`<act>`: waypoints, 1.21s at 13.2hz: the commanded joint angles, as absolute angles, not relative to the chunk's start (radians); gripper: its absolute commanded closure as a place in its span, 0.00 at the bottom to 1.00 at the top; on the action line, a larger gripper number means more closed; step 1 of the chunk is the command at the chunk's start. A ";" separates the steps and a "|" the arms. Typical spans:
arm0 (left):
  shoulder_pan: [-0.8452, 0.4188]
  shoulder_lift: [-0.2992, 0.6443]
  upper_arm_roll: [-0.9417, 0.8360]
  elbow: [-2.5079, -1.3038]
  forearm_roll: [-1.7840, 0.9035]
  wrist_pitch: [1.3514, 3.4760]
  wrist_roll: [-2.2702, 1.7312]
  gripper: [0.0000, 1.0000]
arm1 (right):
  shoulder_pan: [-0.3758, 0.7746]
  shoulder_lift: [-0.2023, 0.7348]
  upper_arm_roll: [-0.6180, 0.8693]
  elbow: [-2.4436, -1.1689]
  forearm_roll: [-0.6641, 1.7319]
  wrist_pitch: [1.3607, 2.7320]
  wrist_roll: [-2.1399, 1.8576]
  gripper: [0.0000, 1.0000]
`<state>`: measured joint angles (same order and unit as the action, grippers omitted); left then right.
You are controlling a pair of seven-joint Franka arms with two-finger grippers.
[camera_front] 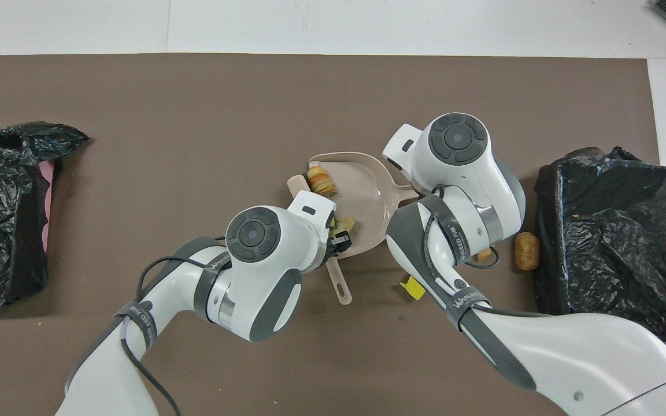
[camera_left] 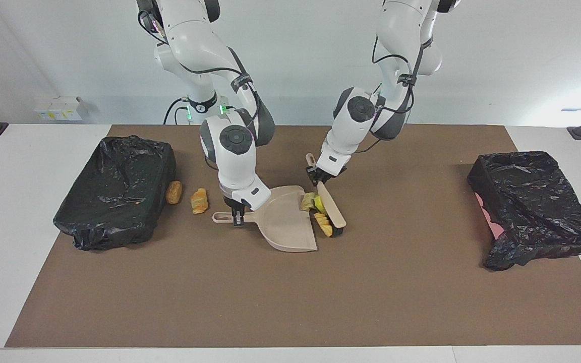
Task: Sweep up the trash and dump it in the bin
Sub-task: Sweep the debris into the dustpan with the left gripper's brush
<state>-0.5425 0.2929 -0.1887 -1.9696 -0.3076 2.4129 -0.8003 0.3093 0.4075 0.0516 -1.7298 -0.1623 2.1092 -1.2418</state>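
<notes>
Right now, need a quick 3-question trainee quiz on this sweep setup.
1. True or false: the right gripper is shut on the dustpan handle.
2. The left gripper holds: A) sponge B) brush C) bin bag.
3. Fill in: two orange-brown scraps lie on the mat beside the black bin at the ____ arm's end.

Key: 1 true; 2 B; 3 right.

Two black-bagged bins [camera_left: 116,191] [camera_left: 535,206], one at each end of the desk. One dustpan [camera_left: 288,222], one brush [camera_left: 332,212]. Trash scraps countable: two orange-brown pieces [camera_left: 199,200] [camera_left: 173,192], one yellow wedge [camera_front: 413,287]; pile at the dustpan's lip [camera_left: 319,214] uncountable.
</notes>
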 commanded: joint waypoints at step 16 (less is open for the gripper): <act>-0.563 0.052 -0.181 -2.212 -0.341 2.307 -0.856 1.00 | 0.296 0.400 0.060 -1.781 -0.169 2.146 -1.256 1.00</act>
<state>-0.5553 0.1343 -0.1830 -2.1243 -0.3956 2.3145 -0.8091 0.3074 0.4079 0.0489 -1.7430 -0.1623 2.1110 -1.2418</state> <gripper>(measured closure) 0.740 0.670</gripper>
